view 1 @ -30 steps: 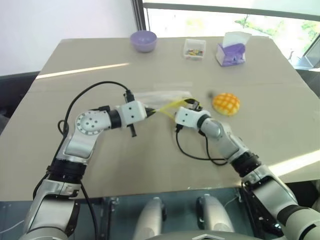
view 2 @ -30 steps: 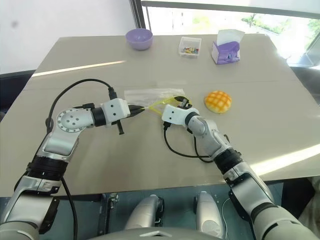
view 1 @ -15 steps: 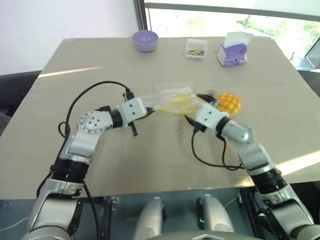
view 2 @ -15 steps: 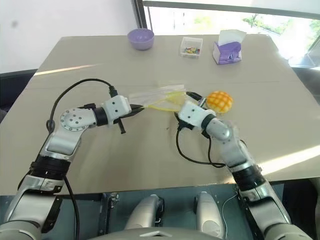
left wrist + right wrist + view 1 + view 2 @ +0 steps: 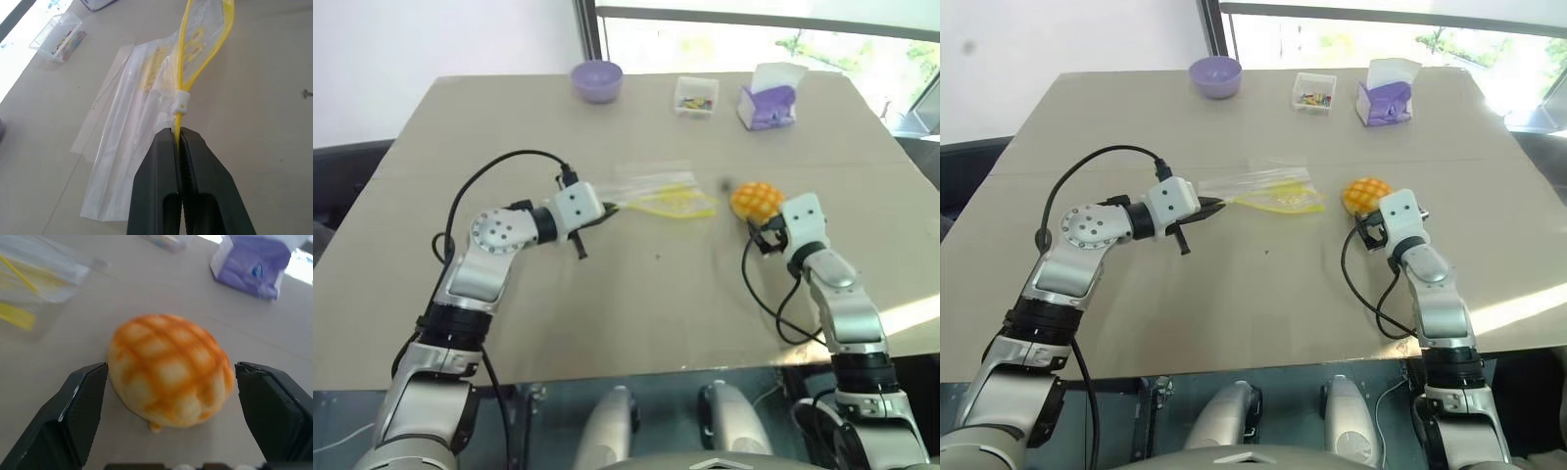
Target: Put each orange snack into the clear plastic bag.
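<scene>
Bun framed between wide-spread right fingers, bag pinched by the left.

Right gripper [image 5: 168, 423] stands spread wide just short of the orange snack [image 5: 170, 369], which sits on the table [image 5: 636, 313] between the two black fingers, touching neither; a second ago this gripper was over at the bag's mouth and has swung right to the bun. Left gripper [image 5: 178, 134] is clamped on the yellow seal strip of the clear plastic bag [image 5: 129, 132], which trails flat over the table. Farther back stand a purple bowl [image 5: 597, 77], a small clear box [image 5: 696, 95] and a tissue box [image 5: 768, 96].
</scene>
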`<move>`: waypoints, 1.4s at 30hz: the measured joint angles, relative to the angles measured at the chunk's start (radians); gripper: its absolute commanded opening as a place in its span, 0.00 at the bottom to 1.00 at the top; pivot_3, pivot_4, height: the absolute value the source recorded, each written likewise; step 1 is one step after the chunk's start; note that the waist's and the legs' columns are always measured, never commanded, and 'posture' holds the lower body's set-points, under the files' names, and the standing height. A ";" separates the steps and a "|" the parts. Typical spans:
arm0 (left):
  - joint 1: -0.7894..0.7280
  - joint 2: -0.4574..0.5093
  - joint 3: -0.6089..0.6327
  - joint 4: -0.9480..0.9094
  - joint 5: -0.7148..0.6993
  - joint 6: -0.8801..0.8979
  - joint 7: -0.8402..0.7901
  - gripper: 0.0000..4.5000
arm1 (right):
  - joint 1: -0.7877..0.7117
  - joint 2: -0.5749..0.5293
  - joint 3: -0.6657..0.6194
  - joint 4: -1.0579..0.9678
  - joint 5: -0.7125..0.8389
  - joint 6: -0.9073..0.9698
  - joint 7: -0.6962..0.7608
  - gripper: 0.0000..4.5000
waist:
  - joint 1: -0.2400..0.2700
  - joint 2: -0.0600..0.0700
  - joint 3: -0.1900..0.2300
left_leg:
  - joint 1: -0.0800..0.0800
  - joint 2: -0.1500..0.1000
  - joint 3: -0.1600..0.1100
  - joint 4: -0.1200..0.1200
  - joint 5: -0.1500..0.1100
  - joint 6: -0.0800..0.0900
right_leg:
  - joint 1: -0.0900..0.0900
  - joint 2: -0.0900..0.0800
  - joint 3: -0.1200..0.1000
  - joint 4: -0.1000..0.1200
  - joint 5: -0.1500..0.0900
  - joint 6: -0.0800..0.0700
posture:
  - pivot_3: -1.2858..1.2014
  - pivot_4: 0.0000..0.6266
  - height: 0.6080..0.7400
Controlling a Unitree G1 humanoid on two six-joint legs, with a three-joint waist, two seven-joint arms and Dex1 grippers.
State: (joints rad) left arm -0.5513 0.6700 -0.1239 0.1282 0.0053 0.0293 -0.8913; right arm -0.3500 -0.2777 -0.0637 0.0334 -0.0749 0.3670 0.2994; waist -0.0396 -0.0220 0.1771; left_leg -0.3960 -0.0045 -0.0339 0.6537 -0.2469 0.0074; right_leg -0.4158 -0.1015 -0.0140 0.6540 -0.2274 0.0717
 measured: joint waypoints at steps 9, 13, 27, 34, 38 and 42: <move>0.003 0.001 0.002 -0.014 -0.011 0.055 -0.001 0.00 | -0.080 0.056 -0.037 0.138 0.104 -0.029 -0.013 0.99 | -0.001 0.000 0.000 | 0.000 0.000 0.000 0.000 0.000 0.000 | 0.000 0.000 0.000 0.000 0.000 0.000 | 0.52 0.24 1.00; 0.006 0.001 0.004 -0.039 -0.015 0.098 0.002 0.00 | -0.106 0.055 -0.038 0.218 0.114 -0.082 -0.024 0.72 | -0.002 0.000 0.000 | 0.000 0.000 0.000 0.000 0.000 0.000 | 0.000 0.000 0.000 0.000 0.000 0.000 | 0.52 0.24 1.00; 0.006 -0.002 0.010 -0.044 -0.017 0.199 0.045 0.00 | 0.047 0.020 -0.022 -0.022 0.182 -0.102 0.058 0.01 | 0.002 0.000 0.000 | 0.000 0.000 0.000 0.000 0.000 0.000 | 0.000 0.000 0.000 0.000 0.000 0.000 | 0.52 0.24 1.00; 0.003 -0.013 0.015 -0.052 -0.019 0.201 0.060 0.00 | 0.169 -0.030 0.017 -0.506 0.485 0.281 0.157 0.01 | 0.004 0.000 0.000 | 0.000 0.000 -0.001 0.001 0.000 0.000 | 0.000 0.000 0.000 0.002 0.000 0.000 | 0.52 0.24 1.00; 0.002 -0.026 0.015 -0.080 -0.018 0.169 0.061 0.00 | 0.118 -0.031 0.061 -0.566 0.564 0.442 0.136 0.01 | 0.005 0.000 0.000 | 0.000 0.000 -0.001 0.003 0.000 0.000 | 0.000 0.000 0.000 0.002 0.000 0.000 | 0.52 0.24 1.00; 0.010 -0.026 0.015 -0.105 -0.018 0.148 0.060 0.00 | 0.055 -0.022 0.092 -0.492 0.564 0.481 0.121 0.01 | 0.006 0.000 0.000 | 0.000 0.000 -0.001 0.003 0.000 0.000 | 0.000 0.000 0.000 0.002 0.000 0.000 | 0.52 0.24 1.00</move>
State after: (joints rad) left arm -0.5417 0.6437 -0.1091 0.0233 -0.0124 0.1777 -0.8312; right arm -0.2954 -0.2999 0.0280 -0.4588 0.4888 0.8480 0.4200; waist -0.0339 -0.0220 0.1770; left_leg -0.3962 -0.0045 -0.0348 0.6565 -0.2471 0.0077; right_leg -0.4154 -0.1016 -0.0143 0.6561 -0.2275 0.0717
